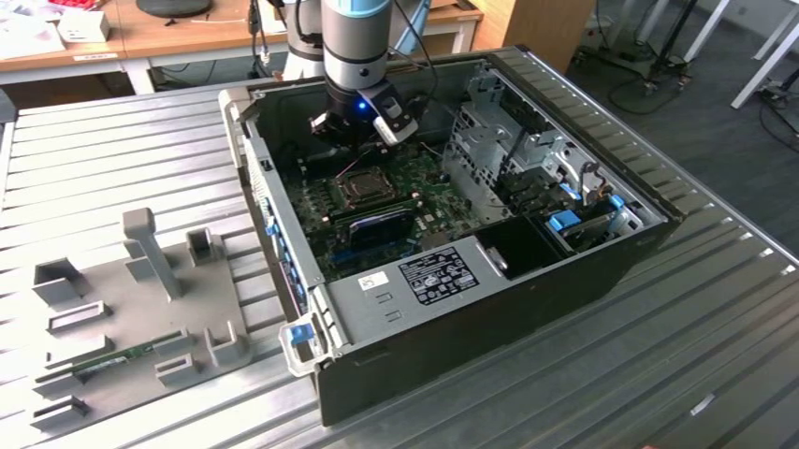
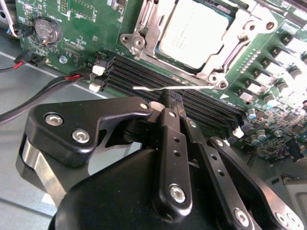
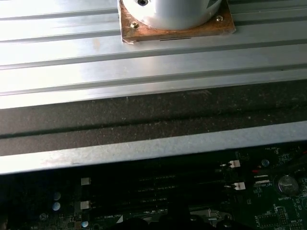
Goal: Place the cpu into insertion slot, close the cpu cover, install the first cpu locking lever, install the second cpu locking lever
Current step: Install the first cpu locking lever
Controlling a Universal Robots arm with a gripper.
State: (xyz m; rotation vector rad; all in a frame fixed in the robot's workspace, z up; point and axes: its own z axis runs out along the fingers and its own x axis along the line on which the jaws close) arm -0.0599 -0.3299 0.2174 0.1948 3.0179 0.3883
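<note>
The cpu (image 2: 192, 31) lies flat in the insertion slot (image 1: 361, 185) on the green motherboard (image 2: 81, 19). The silver cpu cover (image 2: 213, 67) is down around the chip, framing it. A thin silver locking lever (image 2: 144, 88) sticks out sideways over the black memory slots (image 2: 139, 72). My gripper (image 2: 171, 98) is shut, and its black fingertips (image 2: 168, 108) sit right at the lever's rod, seemingly touching it. In the exterior view the gripper (image 1: 362, 131) hangs inside the open computer case, just behind the socket.
The case wall (image 1: 256, 178) and the drive cage (image 1: 512, 150) flank the board. A coin battery (image 2: 48, 29) and red-black cables (image 2: 57, 84) lie close to the gripper. A grey fixture plate (image 1: 138, 299) lies on the slatted table at the exterior view's left.
</note>
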